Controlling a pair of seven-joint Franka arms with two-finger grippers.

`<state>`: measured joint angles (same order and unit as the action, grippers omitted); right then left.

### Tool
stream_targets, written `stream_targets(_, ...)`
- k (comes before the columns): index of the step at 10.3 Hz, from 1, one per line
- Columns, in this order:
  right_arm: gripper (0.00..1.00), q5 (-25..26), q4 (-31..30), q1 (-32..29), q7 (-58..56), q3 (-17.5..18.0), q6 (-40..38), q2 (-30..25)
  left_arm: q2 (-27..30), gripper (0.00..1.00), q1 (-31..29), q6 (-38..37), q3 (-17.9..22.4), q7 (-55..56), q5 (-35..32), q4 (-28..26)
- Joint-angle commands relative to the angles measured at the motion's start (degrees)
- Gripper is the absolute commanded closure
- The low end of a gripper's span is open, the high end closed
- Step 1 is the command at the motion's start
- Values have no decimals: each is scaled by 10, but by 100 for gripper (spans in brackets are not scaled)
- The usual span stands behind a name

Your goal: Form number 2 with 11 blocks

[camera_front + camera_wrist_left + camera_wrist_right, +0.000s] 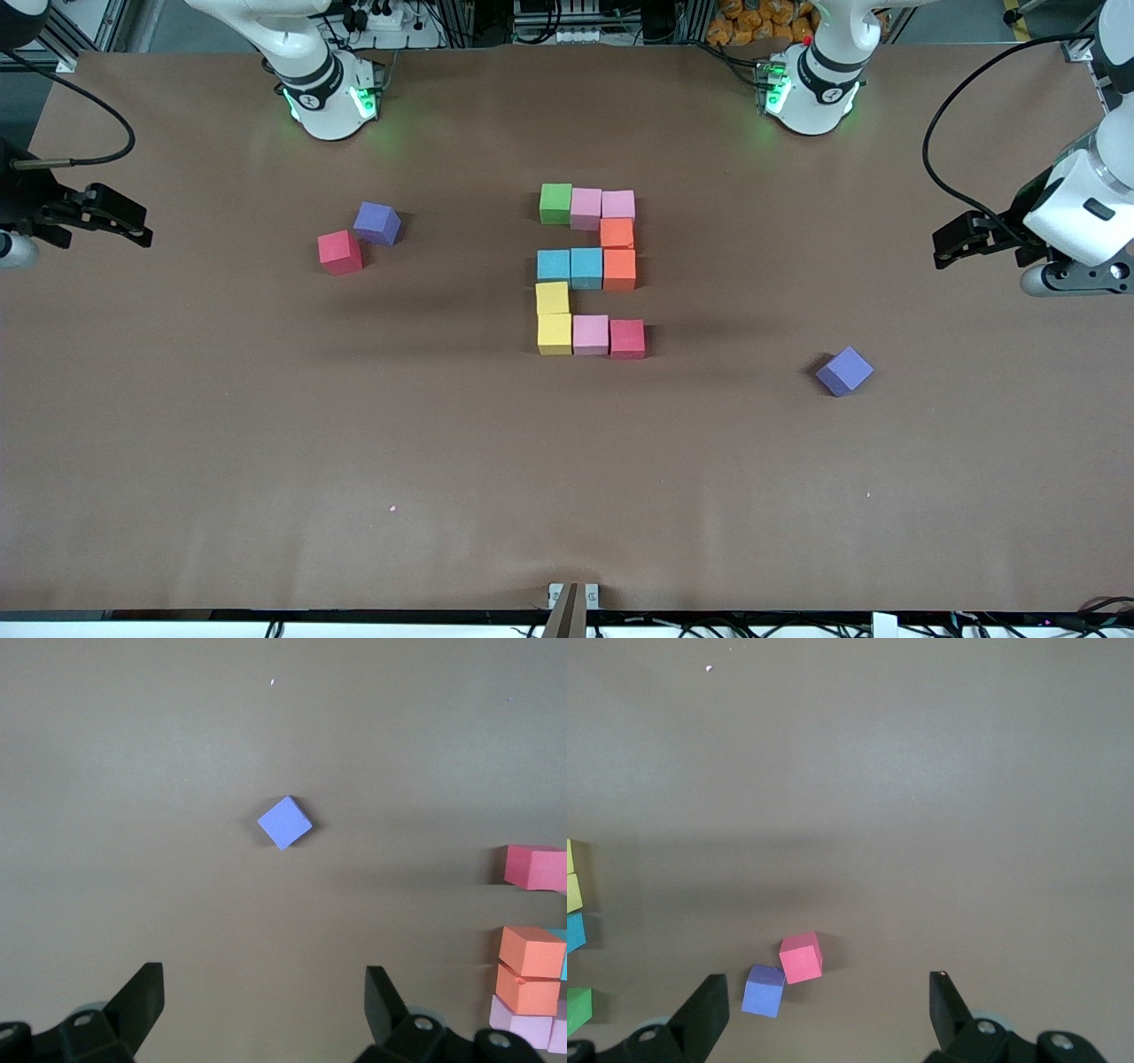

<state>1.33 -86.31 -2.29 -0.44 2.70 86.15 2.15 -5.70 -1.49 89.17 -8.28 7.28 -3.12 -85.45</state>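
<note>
From the front, the 2 [587, 271] sits mid-table, all eleven blocks set edge to edge: green [555, 203] and two pink on top, two orange down the side, two blue across, two yellow down, then pink and red [627, 338] nearest the camera. It looks finished to me. My left claw [957, 239] hangs at the left arm's end of the table and my right claw [106, 217] at the right arm's end, both released and holding nothing, both waiting. A spare red cube [340, 252] touches a purple cube [377, 222] toward the right arm's end; a second purple cube [844, 370] lies alone toward the left arm's end

In my left wrist view the fingers [140, 999] stand wide apart over bare table, the lone purple cube [285, 822] well clear, the 2's orange and red edge at the rim

In my right wrist view the fingers [704, 1012] are likewise spread, the red [801, 958] and purple [763, 990] spares just ahead

The risk now is my own sweep: crossing low toward the middle could knock a row askew, since light foam slides easily
</note>
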Motion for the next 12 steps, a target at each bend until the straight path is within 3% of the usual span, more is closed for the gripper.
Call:
stream_targets(1,0,8,-5,-8,-2,8,1,-5,14,0,1,-1,7,-8,10,-5)
stream_targets(12,0,18,-13,-7,-1,10,2,-7,44,0,-25,-62,-23,55,20,-5)
